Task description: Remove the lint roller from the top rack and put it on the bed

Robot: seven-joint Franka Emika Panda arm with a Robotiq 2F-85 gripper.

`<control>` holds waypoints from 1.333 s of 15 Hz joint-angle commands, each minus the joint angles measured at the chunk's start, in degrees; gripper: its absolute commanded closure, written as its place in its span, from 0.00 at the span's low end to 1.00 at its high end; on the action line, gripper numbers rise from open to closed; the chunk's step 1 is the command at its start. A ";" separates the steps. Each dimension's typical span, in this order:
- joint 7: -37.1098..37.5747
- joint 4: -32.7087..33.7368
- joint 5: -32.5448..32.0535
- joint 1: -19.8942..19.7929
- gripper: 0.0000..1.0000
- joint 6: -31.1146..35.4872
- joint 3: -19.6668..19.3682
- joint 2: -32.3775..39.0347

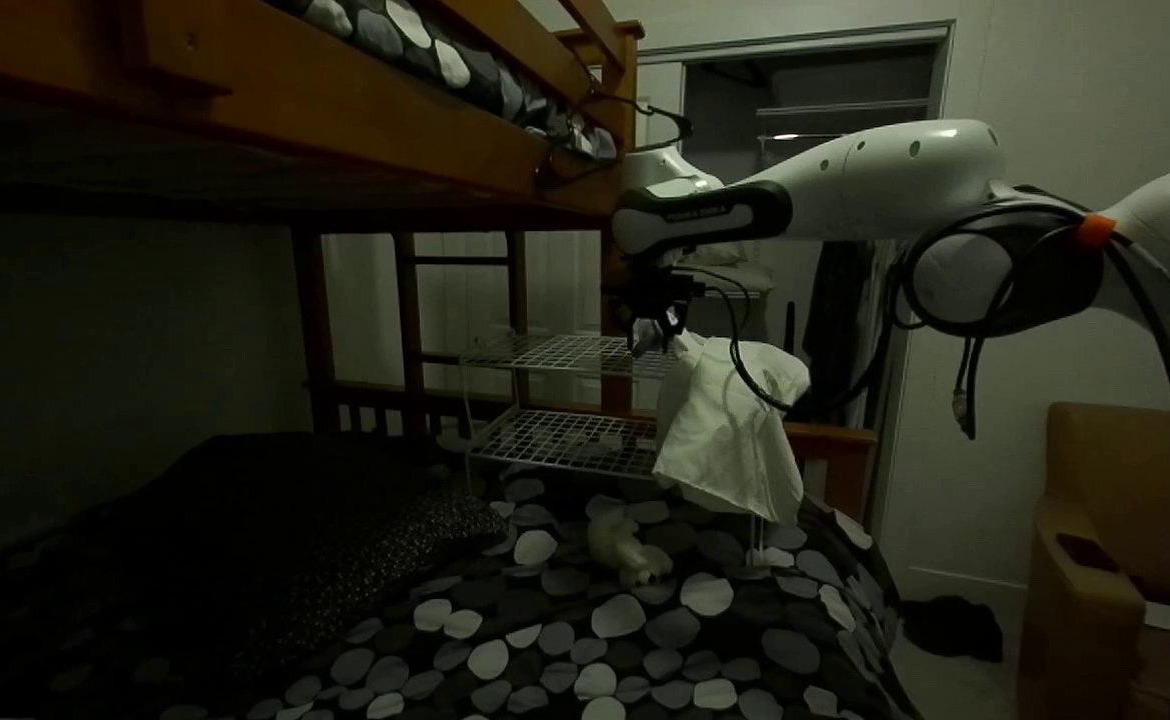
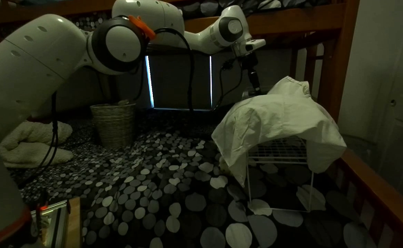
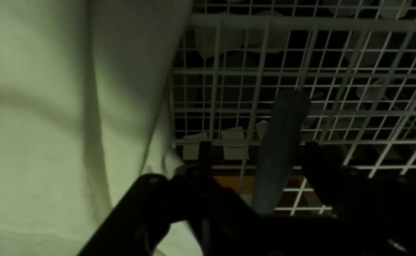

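Can see gripper (image 3: 258, 149) pointing dn over top rack (image 1: 575, 352) of a white wire stand (image 2: 277, 162), in dim light, w/ white arm (image 1: 875, 180) above & R of fingers (image 3: 205, 156) in an exterior view. Got fingers spread apart, w/ lint roller (image 3: 281, 149) btwn. Looks gray, long, slightly tilted in wrist view, w/ clear gap to finger at L, v. close to finger at R; can't tell if touching that one, or if resting on top rack. Note white cloth (image 1: 730, 430) just beside fingers, draped over one end of wire stand, filling L part of wrist view. Below fingers, under top rack, find lower rack (image 1: 570, 440) w/ same sort of grid. Further dn, see bed (image 1: 595, 650), dk w/ gray & white dots, plus pale soft toy (image 1: 617, 550) lying on it, approx. under fingers in an exterior view. In an exterior view, spot dk speckled pillow (image 1: 385, 560) lower than fingers & to L, tan armchair (image 1: 1075, 610) well apart to R, & wooden upper bunk (image 1: 395, 140) higher up, L of fingers. In an exterior view, also spot woven basket (image 2: 113, 125) & pale fleecy blanket (image 2: 26, 148) on bed, well L of fingers, w/ basket nearer.
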 commanded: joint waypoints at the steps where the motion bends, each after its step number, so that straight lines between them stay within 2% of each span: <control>1: 1.42 4.16 -0.79 -0.14 0.26 4.68 -0.90 3.72; 2: 1.21 4.72 -0.37 -0.42 0.23 5.23 -0.75 4.16; 3: 0.69 4.95 0.03 -0.66 0.52 5.74 -0.53 4.45; 4: 0.08 5.31 0.45 -0.91 0.48 5.61 -0.19 4.68; 5: -0.65 5.54 0.90 -1.17 0.49 5.42 0.24 4.90; 11: -4.53 6.62 2.98 -2.25 0.95 6.20 2.31 5.24; 12: -6.45 6.72 2.80 -2.25 0.97 8.32 2.64 5.10; 13: -9.79 6.93 1.67 -1.77 0.94 10.82 2.76 5.05; 20: -27.82 7.48 0.59 0.77 0.94 17.87 4.83 3.99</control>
